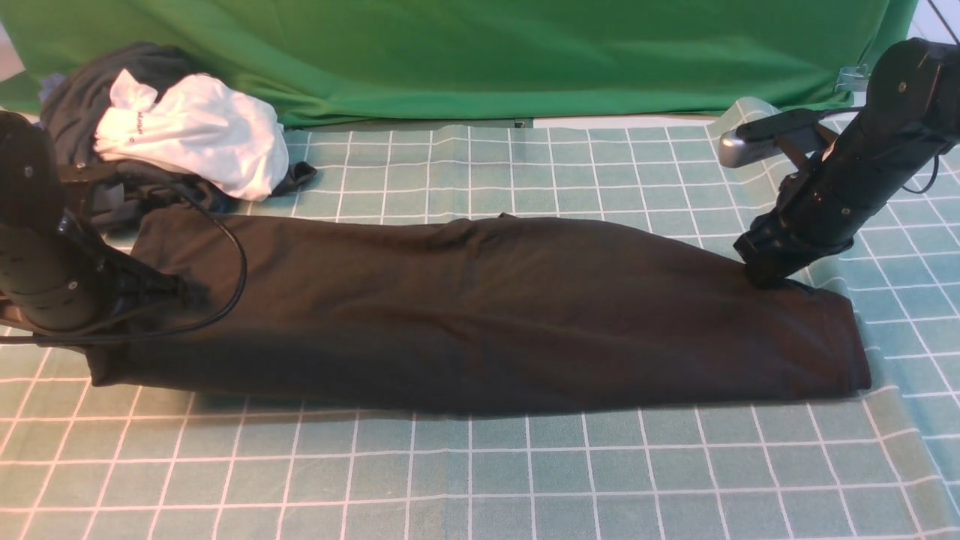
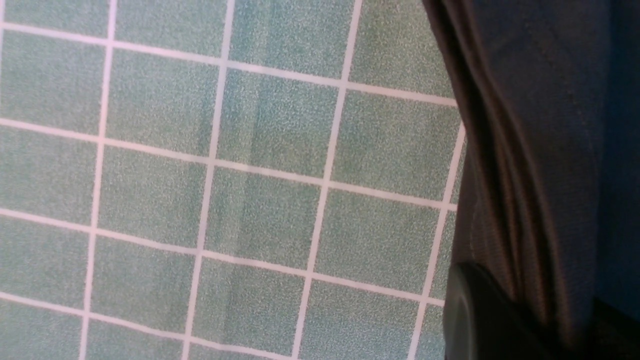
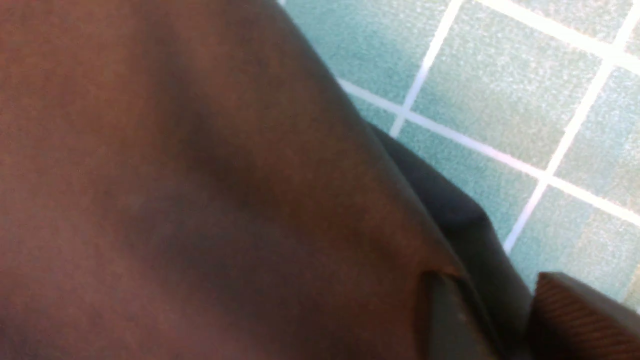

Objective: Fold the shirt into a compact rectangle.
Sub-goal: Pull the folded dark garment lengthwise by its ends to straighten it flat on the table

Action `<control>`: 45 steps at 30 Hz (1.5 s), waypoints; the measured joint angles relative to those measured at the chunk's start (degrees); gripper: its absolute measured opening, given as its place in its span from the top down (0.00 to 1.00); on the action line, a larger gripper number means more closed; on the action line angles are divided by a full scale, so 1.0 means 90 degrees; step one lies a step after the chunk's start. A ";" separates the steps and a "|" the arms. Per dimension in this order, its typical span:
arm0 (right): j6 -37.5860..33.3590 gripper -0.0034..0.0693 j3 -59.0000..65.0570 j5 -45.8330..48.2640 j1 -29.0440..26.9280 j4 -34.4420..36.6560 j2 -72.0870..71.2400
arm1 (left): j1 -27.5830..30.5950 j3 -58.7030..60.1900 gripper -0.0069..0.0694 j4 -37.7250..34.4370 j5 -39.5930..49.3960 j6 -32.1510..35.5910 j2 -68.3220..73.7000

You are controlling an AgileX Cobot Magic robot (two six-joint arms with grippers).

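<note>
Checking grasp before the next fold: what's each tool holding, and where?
Left tool: shirt, pinched at its left end. Right tool: jaws astride the shirt's right-end far edge; hold cannot be told.

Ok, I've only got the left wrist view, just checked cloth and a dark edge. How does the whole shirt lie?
Observer: The shirt lies as one long band across the tablecloth, left to right.
Operator: Where's the right arm?
Observer: The right gripper sits on the shirt's right end, at its back edge.
Operator: Holding it?
Observer: A shirt fold sits between its jaws in the right wrist view; clamped or not, I can't tell.
</note>
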 joint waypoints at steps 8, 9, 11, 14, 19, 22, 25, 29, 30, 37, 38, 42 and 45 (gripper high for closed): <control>-0.0108 0.92 -0.0052 0.0078 0.0000 -0.0007 0.0000 | 0.0000 0.0000 0.86 0.0000 -0.0006 0.0000 0.0000; -0.0108 0.93 -0.0125 0.0138 -0.0013 -0.0021 0.0000 | 0.0000 0.0000 0.86 0.0000 -0.0006 0.0000 0.0000; -0.0108 0.93 -0.0175 0.0157 -0.0036 -0.0021 -0.0006 | 0.0000 0.0000 0.86 0.0000 -0.0006 0.0000 0.0000; -0.0083 0.93 -0.0287 0.0166 -0.0179 -0.0051 -0.0080 | 0.0000 0.0000 0.86 0.0000 -0.0006 0.0000 0.0000; -0.0083 0.93 -0.0376 0.0193 -0.0260 -0.0096 -0.0091 | 0.0000 0.0000 0.86 0.0000 -0.0006 0.0000 0.0000; -0.0083 0.92 -0.0399 0.0393 -0.0253 -0.0076 -0.0098 | 0.0000 0.0000 0.86 -0.0002 -0.0006 0.0000 0.0000; -0.0083 0.86 -0.0399 0.0686 -0.0217 -0.0071 -0.0098 | 0.0000 0.0000 0.81 -0.0007 -0.0006 0.0000 0.0000; -0.0139 0.66 -0.0399 0.0756 -0.0129 -0.0071 -0.0098 | 0.0012 0.0000 0.61 0.0070 0.0026 -0.0018 0.0000; -0.0181 0.59 -0.0399 0.0750 -0.0104 -0.0069 -0.0098 | 0.0012 0.0000 0.54 0.0137 0.0058 -0.0046 0.0000; -0.0313 0.53 -0.0399 0.0708 -0.0004 -0.0069 0.0092 | 0.0047 -0.0455 0.19 0.0126 0.0508 -0.0139 0.0000; -0.0313 0.56 -0.0399 0.0702 0.0001 -0.0069 0.0126 | 0.0047 -0.0518 0.18 0.0001 0.0575 -0.0139 0.0000; -0.0313 0.84 -0.0399 0.0659 -0.0003 -0.0069 0.0183 | -0.0064 -0.0546 0.27 -0.0647 0.0857 0.0229 -0.0014; -0.0313 0.91 -0.0459 0.0665 -0.0003 -0.0082 0.0188 | -0.0251 -0.0447 0.47 -0.0845 0.0929 0.0361 -0.0014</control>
